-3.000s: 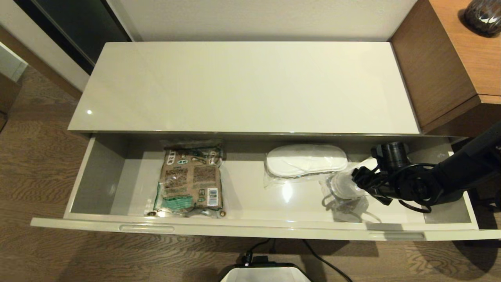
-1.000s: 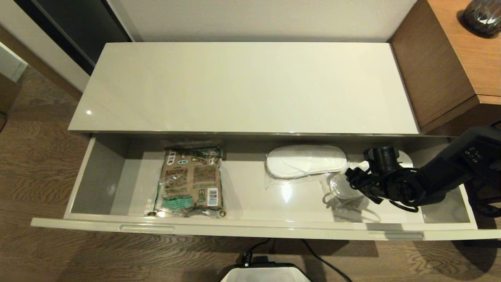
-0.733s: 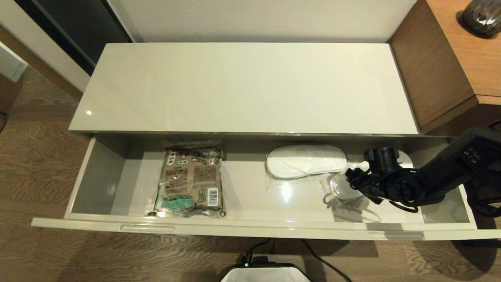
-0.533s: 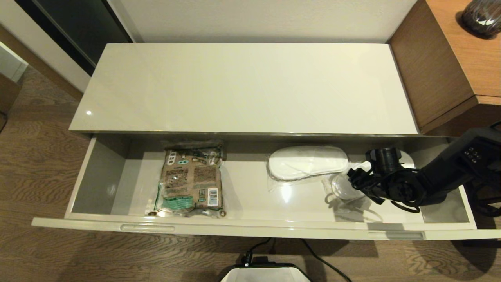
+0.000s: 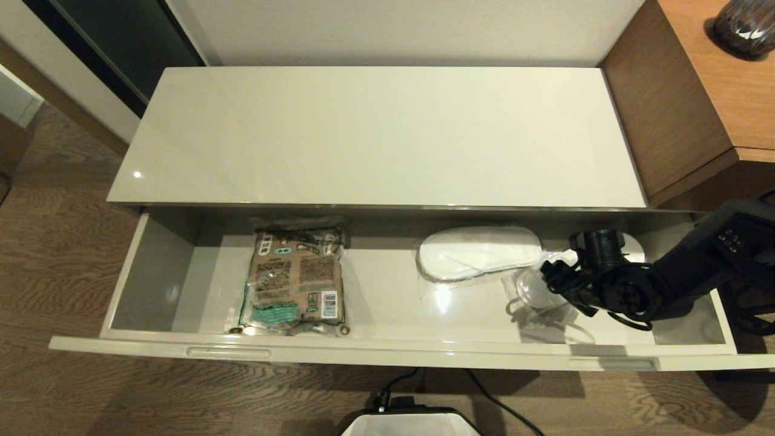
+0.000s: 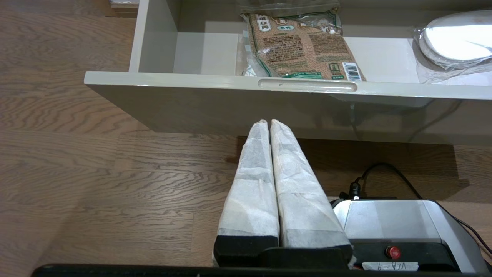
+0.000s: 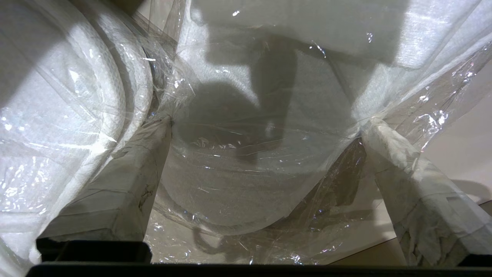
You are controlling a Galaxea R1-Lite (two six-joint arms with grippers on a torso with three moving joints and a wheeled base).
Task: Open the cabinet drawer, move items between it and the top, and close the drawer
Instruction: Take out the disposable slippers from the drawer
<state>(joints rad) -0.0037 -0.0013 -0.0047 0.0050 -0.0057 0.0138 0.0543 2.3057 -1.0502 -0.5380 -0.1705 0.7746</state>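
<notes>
The cabinet drawer (image 5: 387, 351) stands pulled fully out below the glossy cream top (image 5: 381, 133). Inside it, toward the left, a brown-and-green printed pouch (image 5: 295, 280) lies flat on the grey-beige floor, its near end close to the front rim. Right of the middle lie white slippers in clear plastic wrap (image 5: 478, 252), close to the back wall, with loose wrap spreading toward the right. At that right end the right hand (image 7: 265, 127) reaches down into the drawer, its padded fingers (image 7: 130, 169) spread apart with the wrapped white material between them and the clear film pressed against both fingertips; it has not closed on anything. The small white tissue pack cannot be made out apart from the wrap. The left hand (image 6: 269, 122) hangs below and in front of the drawer's front panel, over the wooden floor (image 6: 77, 173), its fingers pressed together and empty, just under the left handle slot (image 6: 307, 85). A brown wooden desk (image 5: 714, 91) stands at the cabinet's right end.
</notes>
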